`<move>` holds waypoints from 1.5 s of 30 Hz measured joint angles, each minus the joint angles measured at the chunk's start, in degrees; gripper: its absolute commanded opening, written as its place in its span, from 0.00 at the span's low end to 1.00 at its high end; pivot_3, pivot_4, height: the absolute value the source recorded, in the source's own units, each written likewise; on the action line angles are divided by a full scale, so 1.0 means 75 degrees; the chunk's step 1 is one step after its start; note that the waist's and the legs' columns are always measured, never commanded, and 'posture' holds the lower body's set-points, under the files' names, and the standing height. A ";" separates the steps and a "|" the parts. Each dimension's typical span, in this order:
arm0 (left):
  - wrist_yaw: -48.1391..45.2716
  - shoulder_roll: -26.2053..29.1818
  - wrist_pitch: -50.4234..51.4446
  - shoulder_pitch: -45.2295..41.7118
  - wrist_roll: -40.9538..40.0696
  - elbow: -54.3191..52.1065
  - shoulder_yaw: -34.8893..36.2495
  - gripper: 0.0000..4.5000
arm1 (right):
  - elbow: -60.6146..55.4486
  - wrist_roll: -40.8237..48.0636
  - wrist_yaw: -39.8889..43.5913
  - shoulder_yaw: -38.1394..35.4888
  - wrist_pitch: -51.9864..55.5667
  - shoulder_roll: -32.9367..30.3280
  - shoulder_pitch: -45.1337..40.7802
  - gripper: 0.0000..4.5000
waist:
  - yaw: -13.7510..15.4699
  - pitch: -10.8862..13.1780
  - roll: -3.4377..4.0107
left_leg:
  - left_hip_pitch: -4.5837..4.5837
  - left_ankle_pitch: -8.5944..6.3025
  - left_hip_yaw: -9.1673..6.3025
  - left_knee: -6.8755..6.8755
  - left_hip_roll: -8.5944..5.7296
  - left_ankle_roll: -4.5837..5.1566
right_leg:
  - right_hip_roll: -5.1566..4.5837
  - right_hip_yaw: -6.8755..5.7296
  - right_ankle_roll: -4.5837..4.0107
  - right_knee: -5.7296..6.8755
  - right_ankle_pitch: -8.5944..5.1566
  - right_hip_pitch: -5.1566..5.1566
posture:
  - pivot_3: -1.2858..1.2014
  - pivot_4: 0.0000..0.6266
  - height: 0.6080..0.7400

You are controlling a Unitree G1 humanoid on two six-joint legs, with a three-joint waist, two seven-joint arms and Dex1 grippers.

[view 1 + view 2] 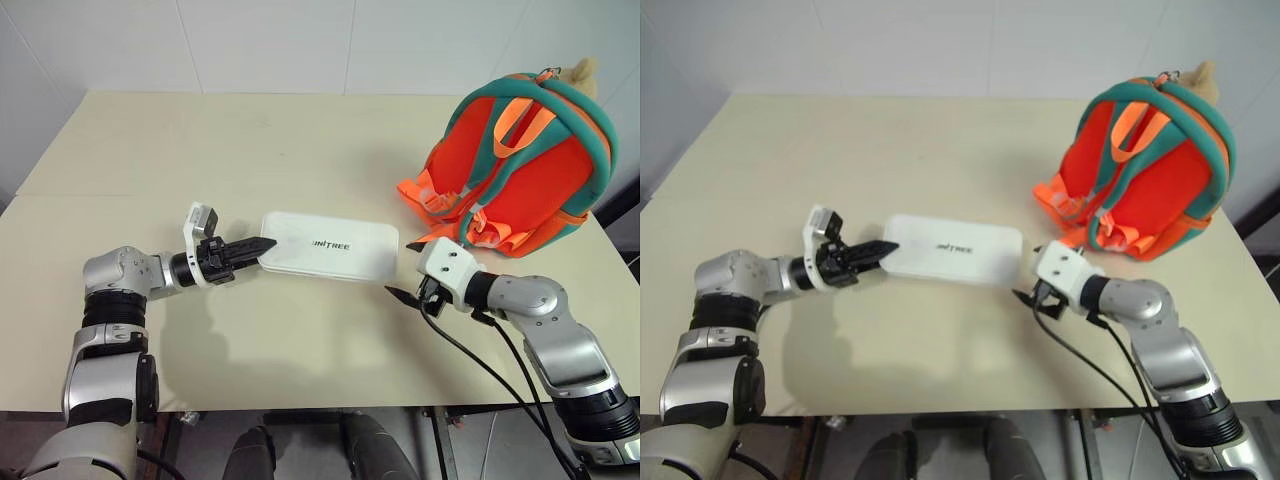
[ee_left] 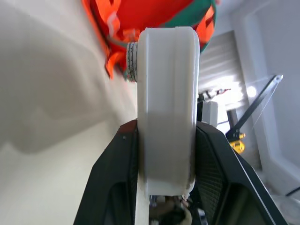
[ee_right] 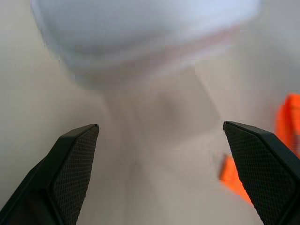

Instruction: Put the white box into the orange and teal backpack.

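Observation:
The white box (image 1: 328,247) is flat with dark lettering and lies lengthwise over the middle of the table. My left gripper (image 1: 262,244) is shut on its left end, and in the left wrist view the box (image 2: 166,93) sits edge-on between both black fingers (image 2: 112,178). It casts a shadow on the table beneath it. My right gripper (image 1: 405,296) is open just off the box's right end, touching nothing. In the right wrist view the box (image 3: 140,33) lies beyond the spread fingers (image 3: 75,159). The orange and teal backpack (image 1: 520,165) stands upright at the table's back right, straps facing me.
The beige table (image 1: 200,150) stretches bare to the left and behind the box. A tan plush charm (image 1: 580,72) sticks up at the backpack's top. Loose orange straps (image 1: 425,195) lie between backpack and box. Black cables (image 1: 480,365) hang from my right arm at the front edge.

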 measured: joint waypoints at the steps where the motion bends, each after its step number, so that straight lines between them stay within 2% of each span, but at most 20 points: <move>1: 0.0181 -0.0050 0.0054 0.0080 -0.0088 -0.0099 0.0198 0.29 | -0.0034 0.0008 -0.0091 -0.0114 0.0074 0.0002 0.0099 1.00 | 0.0007 0.0000 0.0000 | -0.0001 0.0000 -0.0002 0.0000 0.0000 0.0000 | 0.0000 -0.0001 0.0000 0.0000 0.0000 0.0000 | 0.52 0.24 1.00; 4: 0.0678 -0.0165 0.0170 0.0254 -0.0361 -0.0381 0.0755 0.29 | -0.0137 0.0091 -0.0438 -0.0516 0.0290 0.0152 0.0176 1.00 | 0.0001 0.0000 0.0000 | -0.0001 0.0000 -0.0001 0.0003 0.0000 0.0000 | -0.0001 -0.0001 0.0000 0.0004 0.0000 0.0000 | 0.52 0.24 1.00; 11: 0.2166 -0.0615 0.0653 0.0651 -0.1229 -0.1779 0.2144 0.29 | -0.0529 0.0868 -0.1660 -0.2297 0.1174 0.1035 0.0201 1.00 | 0.0024 0.0000 0.0000 | 0.0001 0.0003 -0.0006 0.0004 -0.0001 -0.0005 | -0.0004 -0.0004 0.0001 0.0012 0.0001 0.0002 | 0.52 0.24 1.00; 14: 0.2759 -0.0875 0.0743 0.0708 -0.1557 -0.2217 0.2564 0.29 | -0.0516 0.1114 -0.1903 -0.2622 0.1303 0.1136 0.0177 1.00 | 0.0021 0.0000 0.0000 | 0.0001 0.0004 -0.0007 0.0005 -0.0001 -0.0006 | -0.0004 -0.0004 0.0003 0.0012 0.0002 0.0002 | 0.52 0.24 1.00; 23: 0.3816 -0.1326 0.0877 0.0851 -0.2249 -0.2836 0.2920 0.29 | 0.0859 0.1508 -0.2173 -0.2859 0.1003 0.1292 -0.0481 1.00 | -0.0028 0.0000 0.0000 | 0.0006 0.0005 -0.0005 0.0002 -0.0003 -0.0008 | -0.0004 -0.0003 0.0008 0.0007 0.0006 0.0008 | 0.52 0.24 1.00; 30: 0.4186 -0.1337 0.0865 0.0941 -0.2580 -0.2980 0.2912 0.29 | 0.3263 0.1600 -0.2142 -0.2830 -0.0097 0.1438 -0.1901 1.00 | -0.0057 0.0000 0.0001 | 0.0007 0.0005 -0.0002 0.0003 -0.0003 -0.0008 | -0.0005 -0.0001 0.0012 0.0003 0.0009 0.0009 | 0.52 0.24 1.00; 36: 0.4433 -0.1384 0.0865 0.1098 -0.2791 -0.3145 0.2840 0.29 | 0.4677 0.1713 -0.1973 -0.2659 -0.0761 0.1480 -0.3003 1.00 | -0.0073 0.0000 0.0001 | 0.0005 0.0005 -0.0002 -0.0004 -0.0002 -0.0009 | -0.0008 -0.0002 0.0012 -0.0009 0.0009 0.0010 | 0.52 0.24 1.00; 40: 0.4551 -0.1411 0.0845 0.1152 -0.2906 -0.3189 0.2751 0.29 | 0.5589 0.1549 -0.1908 -0.2254 -0.0752 0.1478 -0.3531 0.80 | -0.0094 0.0000 0.0001 | 0.0005 0.0005 -0.0003 -0.0004 -0.0002 -0.0009 | -0.0008 -0.0002 0.0012 -0.0009 0.0009 0.0010 | 0.52 0.24 1.00; 45: 0.4665 -0.1410 0.0784 0.1214 -0.3139 -0.3366 0.2739 0.29 | 0.5934 0.1491 -0.1915 -0.2130 -0.0940 0.1479 -0.3704 0.41 | -0.0139 0.0000 0.0001 | 0.0004 0.0005 -0.0003 -0.0005 -0.0002 -0.0010 | -0.0009 -0.0002 0.0013 -0.0011 0.0009 0.0010 | 0.52 0.24 1.00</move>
